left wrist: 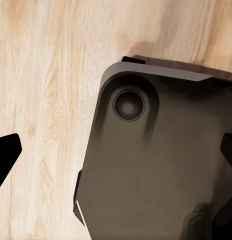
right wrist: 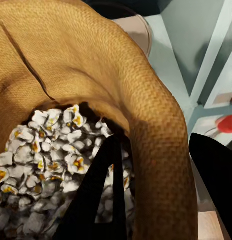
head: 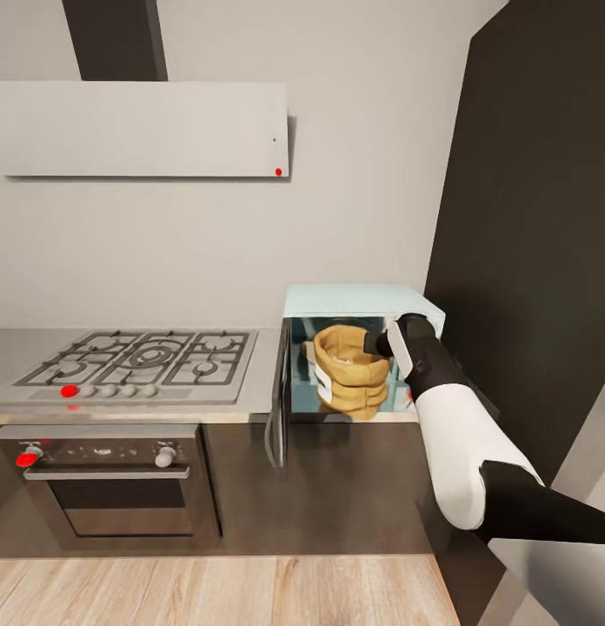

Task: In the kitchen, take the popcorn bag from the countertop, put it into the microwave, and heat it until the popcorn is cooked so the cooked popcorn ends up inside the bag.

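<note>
Head view first: the popcorn bag (head: 353, 369) sits inside the mint-blue microwave (head: 363, 300) at centre right of the frame, and the door (head: 278, 396) hangs open toward the gas hob (head: 142, 356). The microwave rests on the brushed-metal desk (head: 261, 382), right against the dark tall cabinet (head: 528, 217). The right arm reaches in from the lower right and its right tool (head: 388, 341) sits at the bag's rolled rim on the right side. My guess is that a rim grip is the easy way to carry a floppy sack into a tight box. Below the hob there's the built-in oven (head: 107, 478), which isn't part of this job.

Left wrist view: the left tool (left wrist: 118, 152) hangs idle over the plank floor (left wrist: 41, 75) and the robot's own dark base (left wrist: 156, 165). One fingertip shows at each side edge, well apart, so it's spread and holding nothing. It looks parked out of the way.

Right wrist view: now the bag wall (right wrist: 151, 135) runs between two dark fingers (right wrist: 98, 195), one inside among the kernels (right wrist: 51, 145) and one outside, so the tool is pinching the rim. The kernels look white and puffy already, hard to say if that's cooked. The door needs shutting yet.
</note>
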